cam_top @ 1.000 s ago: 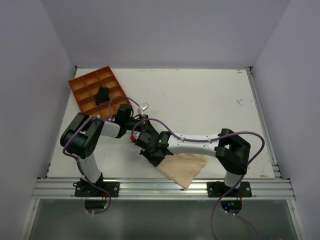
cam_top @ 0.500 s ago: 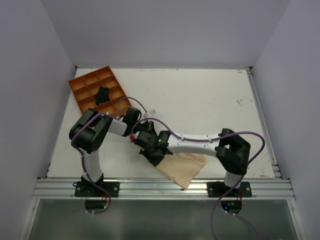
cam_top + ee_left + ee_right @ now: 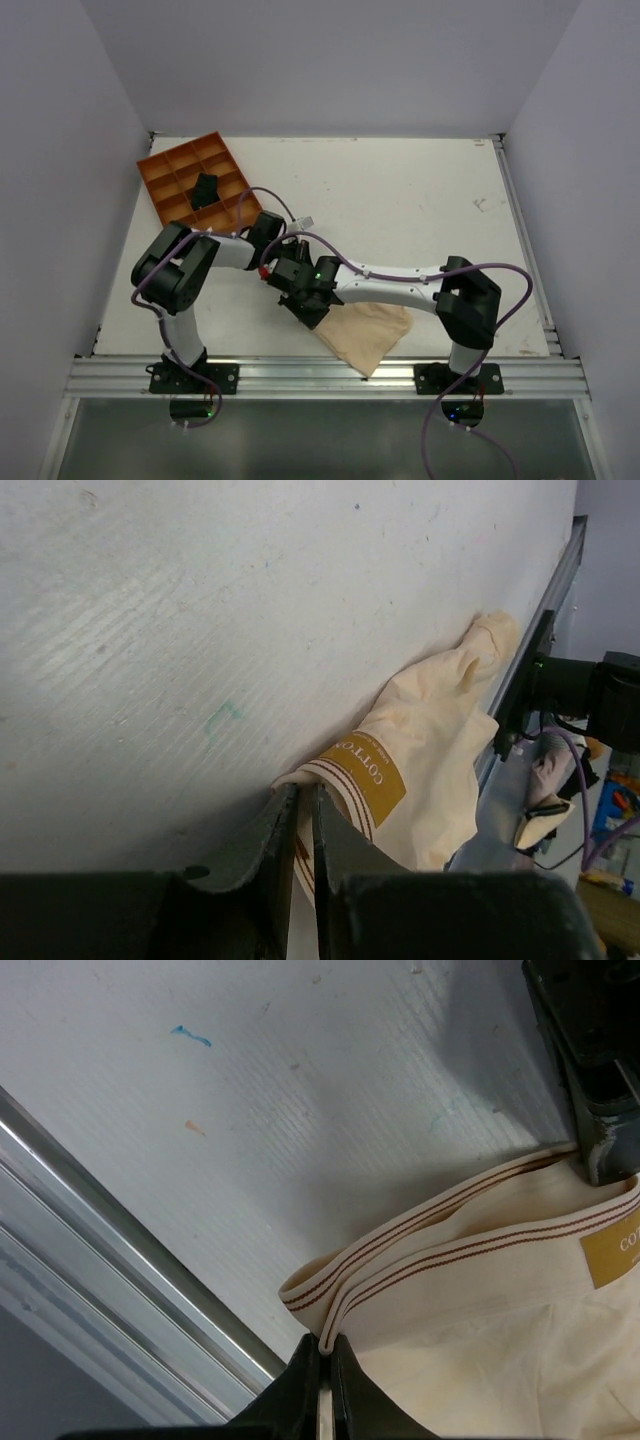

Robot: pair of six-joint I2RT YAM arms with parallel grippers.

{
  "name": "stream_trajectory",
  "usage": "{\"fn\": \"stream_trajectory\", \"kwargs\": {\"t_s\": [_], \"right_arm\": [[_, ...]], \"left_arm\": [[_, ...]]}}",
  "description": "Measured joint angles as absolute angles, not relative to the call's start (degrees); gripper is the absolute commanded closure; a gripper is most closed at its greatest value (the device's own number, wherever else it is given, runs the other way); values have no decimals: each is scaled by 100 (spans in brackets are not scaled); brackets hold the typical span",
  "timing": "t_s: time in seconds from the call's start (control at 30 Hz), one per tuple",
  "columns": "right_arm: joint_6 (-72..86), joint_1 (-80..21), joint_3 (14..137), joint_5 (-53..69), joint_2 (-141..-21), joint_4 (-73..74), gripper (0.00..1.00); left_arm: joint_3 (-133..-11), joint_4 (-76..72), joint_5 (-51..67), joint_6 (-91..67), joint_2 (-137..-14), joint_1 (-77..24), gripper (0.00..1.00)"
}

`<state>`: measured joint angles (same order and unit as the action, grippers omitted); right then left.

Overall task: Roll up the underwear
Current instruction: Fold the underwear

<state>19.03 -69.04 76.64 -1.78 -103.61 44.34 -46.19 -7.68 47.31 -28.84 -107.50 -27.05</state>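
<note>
The underwear (image 3: 368, 335) is pale beige with a striped waistband and a gold label, and lies by the table's near edge. Both grippers meet at its left end. In the left wrist view my left gripper (image 3: 297, 792) is shut on the waistband next to the label, and the underwear (image 3: 432, 742) trails off towards the rail. In the right wrist view my right gripper (image 3: 327, 1341) is shut on a folded loop of the waistband, with the underwear (image 3: 500, 1345) spreading to the right. The left arm's dark fingers (image 3: 603, 1135) show at the band's far end.
An orange compartment tray (image 3: 172, 170) sits at the back left with a small black bundle (image 3: 205, 188) in one cell. An aluminium rail (image 3: 330, 375) runs along the near edge, close beside the right gripper. The right arm's base (image 3: 612, 695) stands past the cloth.
The left arm's elbow has swung in and its wrist has shifted slightly right towards the right gripper. The underwear has barely moved. Both grips are unchanged.
</note>
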Motion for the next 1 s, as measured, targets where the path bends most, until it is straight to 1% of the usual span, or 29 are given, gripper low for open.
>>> {"fn": "stream_trajectory", "kwargs": {"t_s": [0.07, 0.1, 0.2, 0.37, 0.53, 0.63, 0.83, 0.87, 0.9, 1.0], "right_arm": [[1883, -6893, 7658, -117, -10357, 4416, 100], [1872, -6877, 7642, -27, -10353, 4397, 100], [1844, -6849, 7430, 220, -10265, 4274, 100], [1791, -6851, 6648, 541, -9806, 3970, 100], [1796, -6855, 5887, 725, -9244, 3573, 100], [1802, -6855, 5625, 849, -9011, 3350, 100], [1802, -6855, 5767, 1020, -9021, 3301, 100], [1802, -6853, 5861, 1017, -9096, 3323, 100], [1806, -6849, 5944, 1013, -9177, 3323, 100], [1857, -6805, 6246, 998, -9605, 3308, 100]], "left_arm": [[-4611, -607, 4427, -2867, -10527, -2711, 79], [-4606, -521, 4213, -2849, -10390, -2703, 72], [-4606, -204, 3830, -2847, -9915, -2604, 68], [-4606, 156, 3824, -3002, -9233, -2322, 69], [-4525, 475, 3994, -3306, -9172, -2102, 68], [-4313, 707, 4049, -3361, -9078, -2108, 69], [-3885, 963, 3894, -3365, -8482, -2112, 73], [-3789, 961, 3854, -3371, -8331, -2112, 71], [-3671, 972, 3791, -3393, -8136, -2112, 68], [-3439, 1188, 3347, -3555, -7550, -2049, 67]]}}
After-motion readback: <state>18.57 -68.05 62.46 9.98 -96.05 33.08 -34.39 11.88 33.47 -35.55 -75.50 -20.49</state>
